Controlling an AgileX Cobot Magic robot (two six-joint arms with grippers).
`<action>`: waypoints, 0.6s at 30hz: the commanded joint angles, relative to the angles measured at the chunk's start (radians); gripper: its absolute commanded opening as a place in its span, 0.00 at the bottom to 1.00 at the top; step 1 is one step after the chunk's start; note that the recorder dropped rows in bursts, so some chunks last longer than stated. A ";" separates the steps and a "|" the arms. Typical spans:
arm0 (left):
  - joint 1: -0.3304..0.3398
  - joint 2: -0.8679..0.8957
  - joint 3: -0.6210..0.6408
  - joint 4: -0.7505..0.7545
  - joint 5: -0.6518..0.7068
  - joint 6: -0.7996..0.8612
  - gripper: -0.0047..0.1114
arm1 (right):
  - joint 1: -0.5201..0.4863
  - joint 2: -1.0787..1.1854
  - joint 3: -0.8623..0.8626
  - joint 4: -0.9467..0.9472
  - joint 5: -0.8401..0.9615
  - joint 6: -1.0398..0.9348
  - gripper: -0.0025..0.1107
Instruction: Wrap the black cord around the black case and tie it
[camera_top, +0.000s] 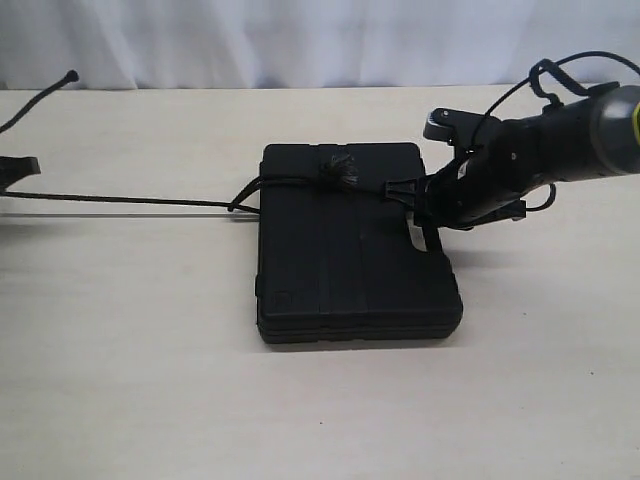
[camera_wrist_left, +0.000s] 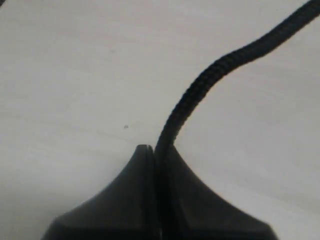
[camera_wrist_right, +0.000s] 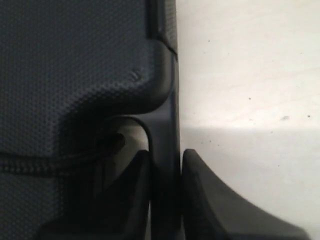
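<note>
The left wrist view is showing the left fingers (camera_wrist_left: 120, 205) pinching the black cord (camera_wrist_left: 210, 75) between them, the right wrist view is showing the right fingers (camera_wrist_right: 215, 205) clamping the handle rim of the black case (camera_wrist_right: 60, 60), and only the exterior view is showing the cord running from the left fingers across the tabletop (camera_top: 150, 380) to a fuzzy knot (camera_top: 335, 170) on the lid.

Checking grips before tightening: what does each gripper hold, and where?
The right gripper clamps the black case by its handle bar. The left gripper pinches the black cord on its taut stretch, away from the case.
</note>
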 joint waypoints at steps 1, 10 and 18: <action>0.011 0.023 -0.006 -0.030 0.014 0.026 0.12 | -0.016 -0.002 0.005 0.029 -0.029 0.025 0.06; -0.030 0.003 -0.009 0.040 0.023 0.132 0.56 | -0.016 -0.002 0.005 0.030 -0.032 0.025 0.06; -0.088 -0.148 -0.084 0.037 0.220 0.144 0.62 | -0.018 -0.002 -0.002 0.039 -0.033 0.025 0.11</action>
